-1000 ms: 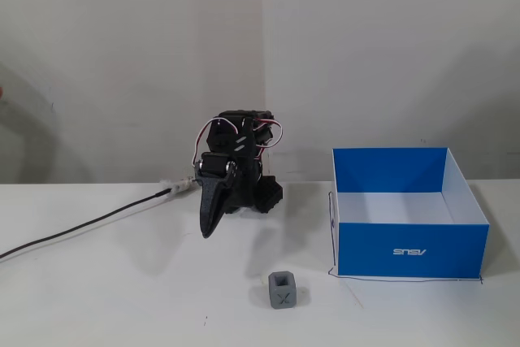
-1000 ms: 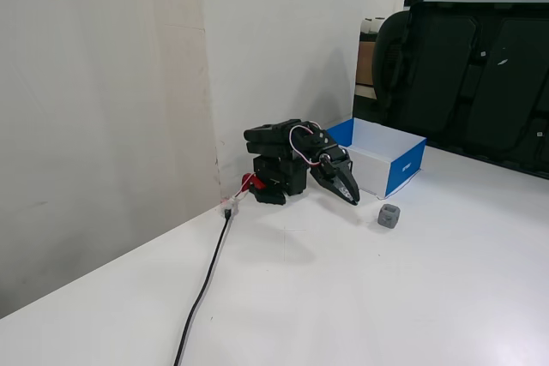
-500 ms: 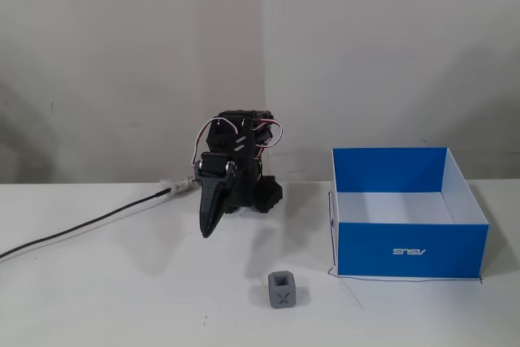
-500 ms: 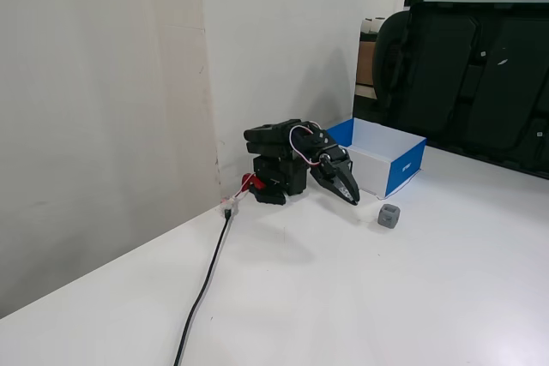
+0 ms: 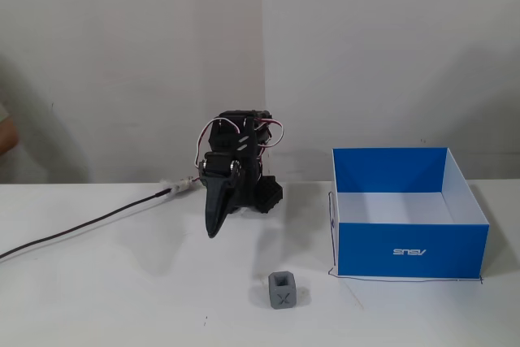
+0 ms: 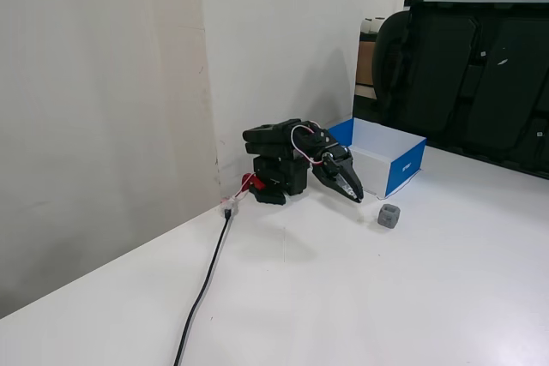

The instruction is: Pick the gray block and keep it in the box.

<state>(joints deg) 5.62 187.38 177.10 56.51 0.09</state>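
Lying apart from gripper, gray block, beside box

The black cable is running off the frame at nine o'clock in a fixed view, its far end unseen. The gripper fingertips are appearing too small and dark to tell whether they are parting. The box logo is showing large enough to read there.
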